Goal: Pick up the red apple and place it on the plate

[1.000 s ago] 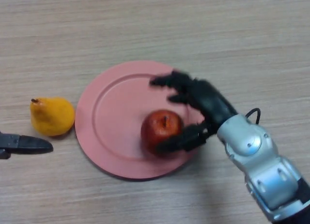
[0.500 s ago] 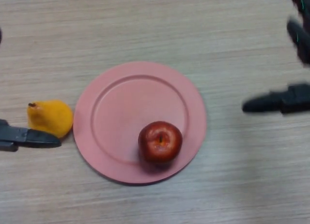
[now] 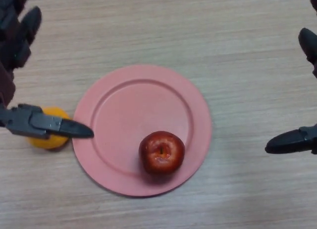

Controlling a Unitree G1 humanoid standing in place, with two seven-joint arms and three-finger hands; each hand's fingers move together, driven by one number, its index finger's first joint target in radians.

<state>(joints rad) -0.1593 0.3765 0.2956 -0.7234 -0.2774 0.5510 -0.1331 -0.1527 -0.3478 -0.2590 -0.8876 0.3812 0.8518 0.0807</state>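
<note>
The red apple (image 3: 161, 152) sits on the pink plate (image 3: 124, 105), near side, between the empty, spread-open left hand (image 3: 20, 36) and right hand (image 3: 302, 135).

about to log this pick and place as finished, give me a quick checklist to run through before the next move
1. Shiny red apple resting on the round pink plate: ok.
2. Apple inside the plate's rim, toward its near right part: ok.
3. Right robot hand apart from the apple, fingers open: ok.
4. Left robot hand holding nothing, fingers open: ok.
5. Left thumb tip over the plate's left rim, not touching: ok.
6. Yellow pear off the plate, beside it: ok.
</note>
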